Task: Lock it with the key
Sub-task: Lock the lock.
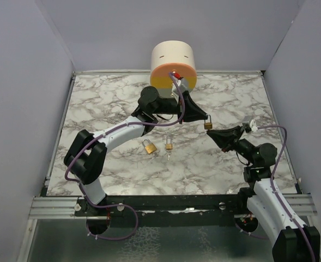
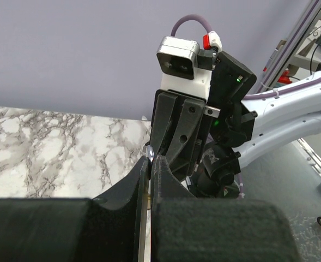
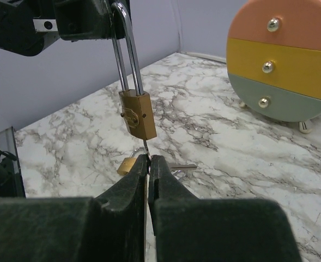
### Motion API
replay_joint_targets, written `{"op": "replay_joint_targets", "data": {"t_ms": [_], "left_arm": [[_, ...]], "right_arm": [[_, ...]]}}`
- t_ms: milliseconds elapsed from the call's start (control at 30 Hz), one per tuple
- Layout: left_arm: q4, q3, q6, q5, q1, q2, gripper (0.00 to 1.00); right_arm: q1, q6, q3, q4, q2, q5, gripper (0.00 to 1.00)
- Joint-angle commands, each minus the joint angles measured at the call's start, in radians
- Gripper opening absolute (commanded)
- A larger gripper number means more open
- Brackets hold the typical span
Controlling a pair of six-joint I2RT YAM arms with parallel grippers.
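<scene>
A brass padlock (image 3: 138, 114) hangs in the air above the table, its steel shackle (image 3: 125, 54) pointing up. My left gripper (image 1: 203, 117) is shut on the shackle's top, a glint of which shows between its fingertips (image 2: 147, 158) in the left wrist view. A thin key (image 3: 147, 148) sticks out of the padlock's underside. My right gripper (image 3: 148, 159) is shut on that key, just below the lock body. From above, the padlock (image 1: 207, 125) sits between the two gripper tips, with the right gripper (image 1: 211, 131) coming from the right.
Two more small brass padlocks (image 1: 149, 146) (image 1: 169, 145) lie on the marble table (image 1: 95, 103) below the left arm, with a loose key (image 3: 185, 166) beside one. A round drawer unit (image 3: 283, 60) with three knobs stands at the back wall.
</scene>
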Motion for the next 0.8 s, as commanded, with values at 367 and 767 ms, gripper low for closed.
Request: {"op": "replay_joint_targets", "data": {"t_ms": [367, 767], "left_arm": [[0.080, 0.074, 0.025, -0.067, 0.075, -0.115, 0.00], [0.080, 0.022, 0.006, -0.069, 0.121, -0.116, 0.00]], "right_arm": [[-0.003, -0.017, -0.023, -0.062, 0.052, 0.056, 0.01], [-0.002, -0.046, 0.015, -0.165, 0.037, 0.155, 0.01]]}}
